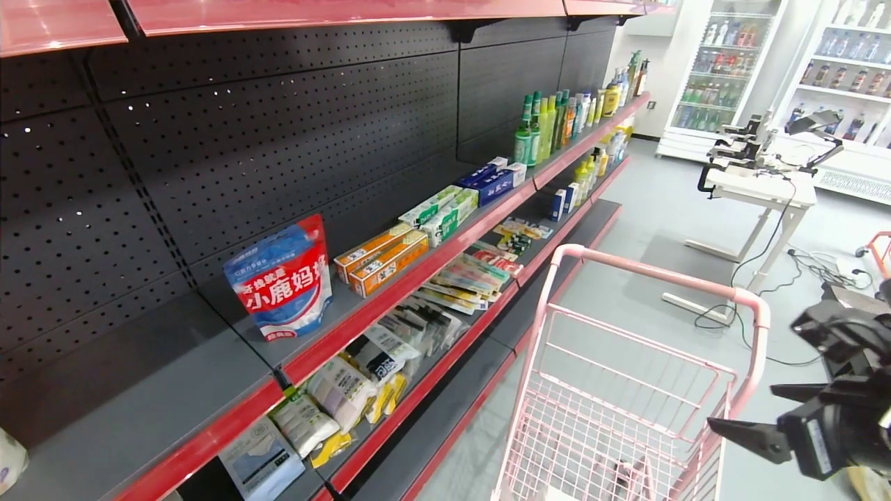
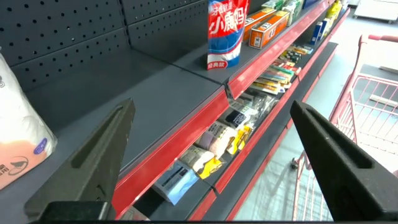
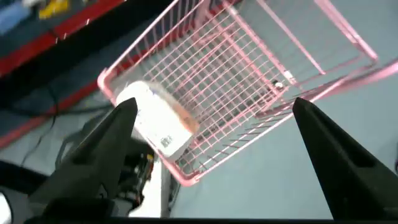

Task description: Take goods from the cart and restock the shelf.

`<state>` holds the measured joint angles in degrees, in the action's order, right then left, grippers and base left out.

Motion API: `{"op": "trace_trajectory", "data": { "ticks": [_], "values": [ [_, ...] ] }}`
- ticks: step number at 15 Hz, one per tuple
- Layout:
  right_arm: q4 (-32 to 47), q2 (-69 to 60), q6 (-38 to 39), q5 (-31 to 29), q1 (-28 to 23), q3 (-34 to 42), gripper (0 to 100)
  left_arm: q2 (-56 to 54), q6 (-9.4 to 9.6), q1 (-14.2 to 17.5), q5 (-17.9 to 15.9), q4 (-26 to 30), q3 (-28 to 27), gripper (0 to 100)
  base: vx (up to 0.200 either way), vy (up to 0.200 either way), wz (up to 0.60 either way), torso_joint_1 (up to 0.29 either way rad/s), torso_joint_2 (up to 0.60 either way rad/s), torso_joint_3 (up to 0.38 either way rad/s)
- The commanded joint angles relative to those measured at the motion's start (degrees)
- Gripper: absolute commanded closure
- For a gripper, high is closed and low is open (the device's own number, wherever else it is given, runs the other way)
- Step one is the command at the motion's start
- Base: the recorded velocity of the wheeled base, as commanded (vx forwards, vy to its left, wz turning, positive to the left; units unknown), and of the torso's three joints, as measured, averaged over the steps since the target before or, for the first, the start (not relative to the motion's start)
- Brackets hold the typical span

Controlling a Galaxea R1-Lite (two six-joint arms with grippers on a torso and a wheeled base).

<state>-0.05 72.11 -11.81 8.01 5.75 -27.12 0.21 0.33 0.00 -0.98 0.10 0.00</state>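
The pink wire cart (image 1: 696, 289) stands in the aisle beside the shelf. Seen from the right wrist, a white pack (image 3: 155, 121) lies in the cart's basket (image 3: 249, 68), and my right gripper (image 3: 214, 155) hangs open and empty above it. From the head, the right gripper (image 1: 748, 410) is at the cart's right rim. My left gripper (image 2: 211, 168) is open and empty over the bare grey shelf board (image 2: 143, 81). A white pack with an orange panel (image 2: 18, 140) stands on that board beside it. A blue and red pouch (image 1: 284, 284) stands farther along the shelf.
Orange, green and blue boxes (image 1: 383, 257) and bottles (image 1: 543, 129) line the same shelf farther down. Bagged goods (image 1: 348, 390) fill the lower shelf. A white table with equipment (image 1: 762, 184) and cables on the floor lie beyond the cart; drink coolers (image 1: 724, 62) stand at the back.
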Motion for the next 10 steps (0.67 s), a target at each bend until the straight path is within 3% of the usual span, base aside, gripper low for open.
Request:
{"op": "trace_trajectory", "data": {
  "ticks": [1, 7, 10],
  "values": [
    [-0.13, 17.89, -5.06, 3.33, 6.11, -3.37, 0, 0.06, 0.02, 0.0, 0.01, -0.01, 0.0, 0, 0.0, 0.0, 0.0, 0.0, 0.0, 0.0],
    [-0.21, 28.0, -6.03, 3.42, 14.55, -3.46, 0, 0.06, 0.02, 0.0, 0.01, -0.01, 0.0, 0, 0.0, 0.0, 0.0, 0.0, 0.0, 0.0],
    [-0.21, 29.58, -6.03, 3.24, 17.45, -3.9, 0, 0.06, 0.02, 0.0, 0.01, -0.01, 0.0, 0, 0.0, 0.0, 0.0, -0.084, 0.2, 0.103]
  ]
}}
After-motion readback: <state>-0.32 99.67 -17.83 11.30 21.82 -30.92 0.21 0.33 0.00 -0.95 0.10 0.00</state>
